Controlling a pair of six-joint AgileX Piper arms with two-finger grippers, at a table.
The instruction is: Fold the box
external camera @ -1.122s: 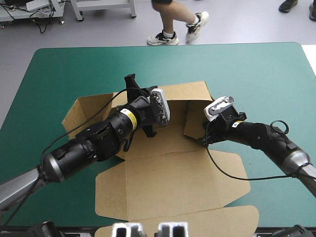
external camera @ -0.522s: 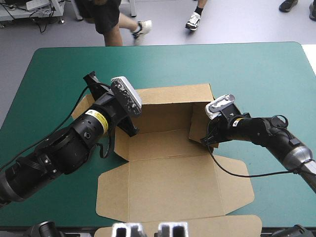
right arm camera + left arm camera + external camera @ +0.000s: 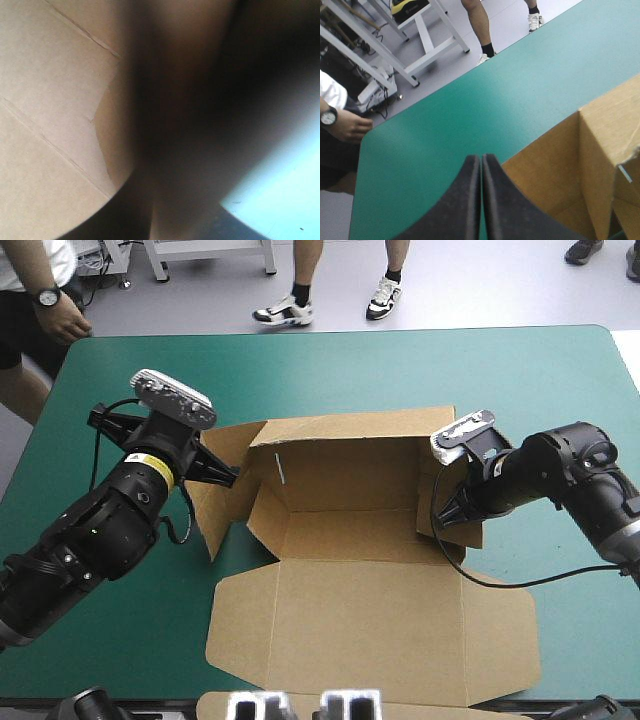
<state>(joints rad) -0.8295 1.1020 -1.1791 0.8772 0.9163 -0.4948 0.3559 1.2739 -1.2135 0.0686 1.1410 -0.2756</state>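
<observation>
The brown box (image 3: 350, 530) lies mid-table with its back wall (image 3: 350, 455) raised and its lid (image 3: 370, 625) flat toward the front edge. My left gripper (image 3: 228, 473) is shut, its tips free in the air beside the box's left side flap (image 3: 215, 510), which stands splayed outward. In the left wrist view the shut gripper (image 3: 481, 165) points along the teal-green cover with the box (image 3: 560, 165) just beside it. My right gripper (image 3: 445, 515) is shut on the box's upright right wall. The right wrist view shows board (image 3: 45, 100) close up, and the gripper (image 3: 170, 200) is blurred around it.
Teal-green cover (image 3: 520, 380) lies bare around the box on the far and right sides. The lid's front flap (image 3: 350, 705) reaches the table's front edge. A person's hand (image 3: 60, 322) hangs just beyond the far left corner, also visible as a hand (image 3: 347, 127) in the left wrist view.
My left gripper has swung from inside the box to its left side, and the left flap has opened outward. The right gripper and the box have shifted to the right.
</observation>
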